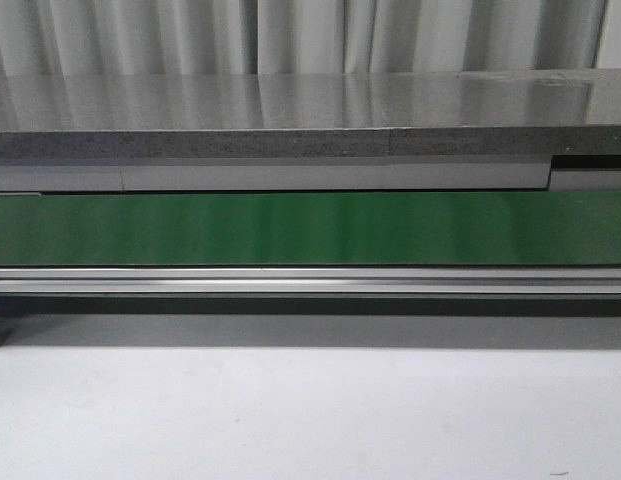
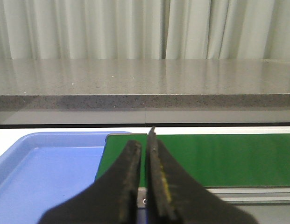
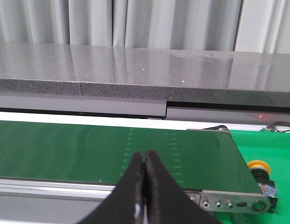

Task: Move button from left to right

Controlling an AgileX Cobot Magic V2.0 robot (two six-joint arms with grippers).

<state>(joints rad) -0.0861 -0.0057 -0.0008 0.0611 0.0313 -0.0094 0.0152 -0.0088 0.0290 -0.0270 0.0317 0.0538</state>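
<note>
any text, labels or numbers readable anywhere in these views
None can be read in any view.
The button past the end of the green belt carries a small blue-red mark, too small and blurred to tell whether it holds any text.
The blue tray shows no text.

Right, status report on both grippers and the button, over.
Left gripper shut, empty. Right gripper shut, empty. Button beside green belt end, untouched. Nothing blocking.

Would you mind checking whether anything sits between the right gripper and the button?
Partly: the button sits just past the conveyor's metal end bracket, lower than the green belt. The right gripper, jaws together, hovers over that belt, so the belt end lies between.
</note>
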